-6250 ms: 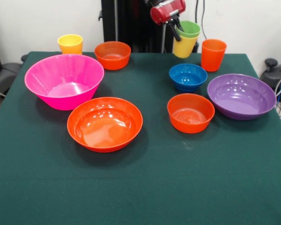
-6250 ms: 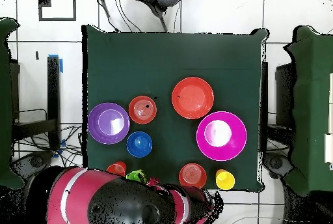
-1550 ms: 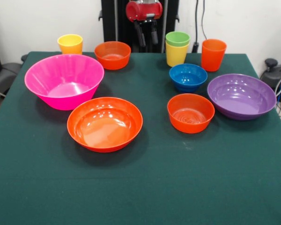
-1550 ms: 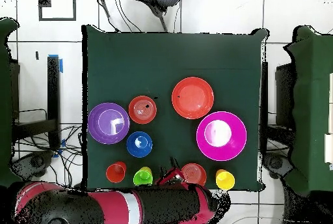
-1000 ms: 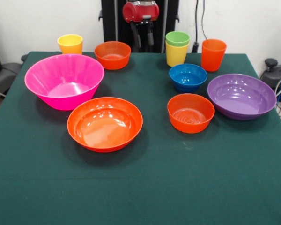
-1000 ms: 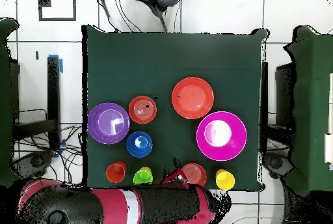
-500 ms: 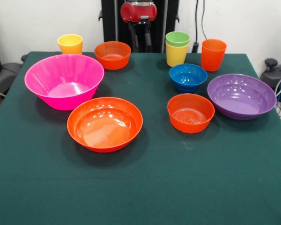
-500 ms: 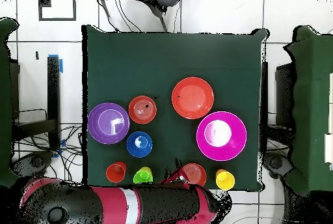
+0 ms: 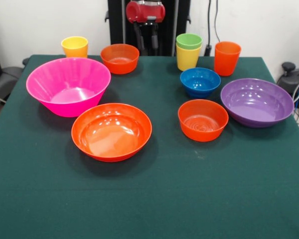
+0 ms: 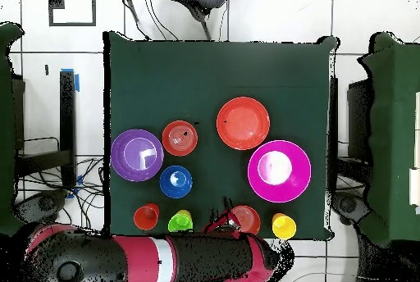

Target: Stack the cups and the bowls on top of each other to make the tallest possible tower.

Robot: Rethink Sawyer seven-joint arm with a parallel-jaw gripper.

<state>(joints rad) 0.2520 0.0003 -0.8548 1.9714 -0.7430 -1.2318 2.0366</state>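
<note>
No tower stands; the pieces sit apart on the green table. In the front view: the big pink bowl (image 9: 68, 85), the wide orange bowl (image 9: 111, 130), the wide purple bowl (image 9: 256, 102), the blue bowl (image 9: 200, 81), a small orange bowl (image 9: 203, 119) and another small orange bowl (image 9: 120, 58) at the far edge. The light green cup (image 9: 189, 40) sits nested in a yellow cup (image 9: 188, 59). The other yellow cup (image 9: 74, 47) and the orange cup (image 9: 226, 58) stand alone. My gripper (image 9: 146, 42) hangs open and empty beyond the far edge, between the far orange bowl and the nested cups.
In the overhead view my red arm (image 10: 164, 258) lies along the table's bottom edge, with the gripper (image 10: 220, 217) between the green cup (image 10: 180, 222) and a small orange bowl (image 10: 244, 218). A black pedestal (image 9: 117, 25) stands behind the gripper.
In the front view my gripper has drifted a little to the left. No cup or bowl has moved.
</note>
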